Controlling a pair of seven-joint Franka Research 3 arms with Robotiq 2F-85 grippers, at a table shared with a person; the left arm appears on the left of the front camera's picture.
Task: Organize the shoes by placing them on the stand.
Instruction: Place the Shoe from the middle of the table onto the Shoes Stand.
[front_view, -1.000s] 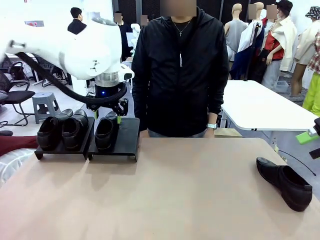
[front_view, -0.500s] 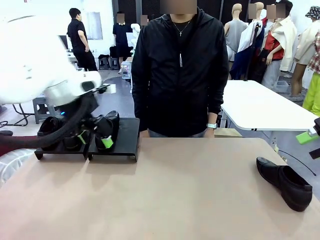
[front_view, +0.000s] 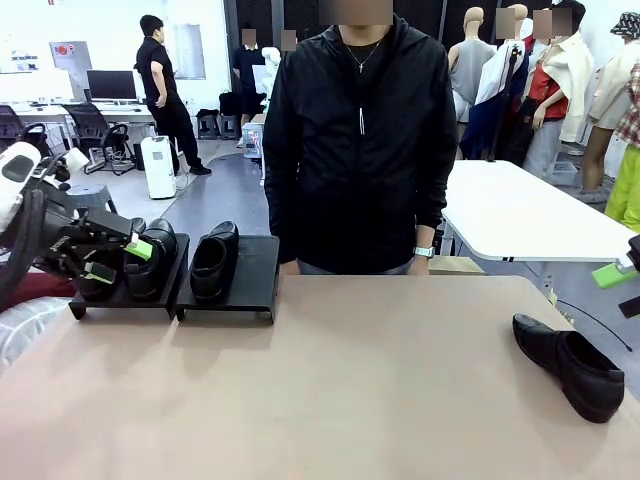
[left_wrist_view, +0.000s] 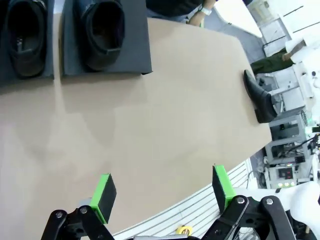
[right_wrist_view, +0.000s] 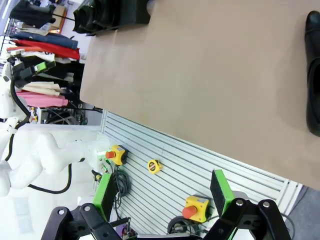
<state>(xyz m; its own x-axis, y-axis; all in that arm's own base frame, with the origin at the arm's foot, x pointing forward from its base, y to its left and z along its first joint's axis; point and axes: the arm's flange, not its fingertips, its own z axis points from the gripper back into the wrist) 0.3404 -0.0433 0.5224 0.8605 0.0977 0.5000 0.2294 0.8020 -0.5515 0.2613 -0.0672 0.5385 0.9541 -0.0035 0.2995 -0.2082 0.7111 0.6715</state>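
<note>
Two black shoes (front_view: 150, 258) sit on the left stand (front_view: 120, 304), partly hidden behind my left gripper (front_view: 118, 260), which hangs open at the table's left edge with nothing in it. A third shoe (front_view: 212, 262) rests on the left half of the right stand (front_view: 256, 270). Another shoe (front_view: 572, 366) lies on the tabletop at the far right. In the left wrist view the open gripper (left_wrist_view: 162, 192) looks down on bare tabletop, with the stands (left_wrist_view: 136, 50) and shoes (left_wrist_view: 102, 30) at the top. My right gripper (right_wrist_view: 162, 192) is open and empty off the table's edge, the loose shoe (right_wrist_view: 314, 75) at its left.
A person in a black jacket (front_view: 360, 140) stands at the far side, hands low behind the table edge. The tan tabletop (front_view: 350, 380) is bare between the stands and the loose shoe. A green pad (front_view: 612, 274) of the right gripper shows at the right edge.
My left arm has pulled back from above the right stand, to the left. The third shoe stays on that stand. The right arm has not moved.
</note>
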